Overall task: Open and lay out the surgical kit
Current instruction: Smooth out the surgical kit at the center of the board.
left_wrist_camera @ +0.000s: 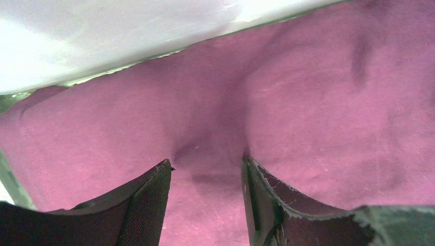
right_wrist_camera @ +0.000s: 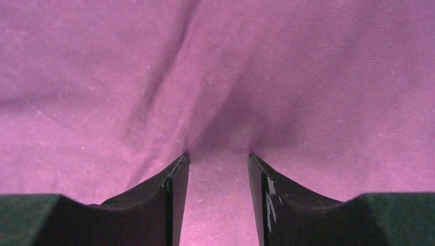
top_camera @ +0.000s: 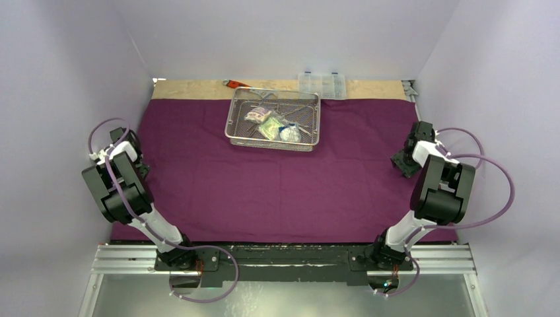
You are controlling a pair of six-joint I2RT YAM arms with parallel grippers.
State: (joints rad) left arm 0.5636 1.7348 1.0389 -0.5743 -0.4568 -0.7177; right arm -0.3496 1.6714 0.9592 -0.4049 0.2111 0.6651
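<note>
left gripper (left_wrist_camera: 208,164) at left edge of purple cloth (top_camera: 277,191), jaws half closed, tips apart over the cloth, nothing pinched | right gripper (right_wrist_camera: 218,156) at right edge, likewise | wire-mesh tray (top_camera: 232,122) holding packets (top_camera: 274,125) at far middle | broad flat cloth between arms

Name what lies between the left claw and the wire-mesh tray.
Only bare purple cloth, shown in the top view: the left claw is over it near its left edge, the wire-mesh tray stands toward the far edge.
</note>
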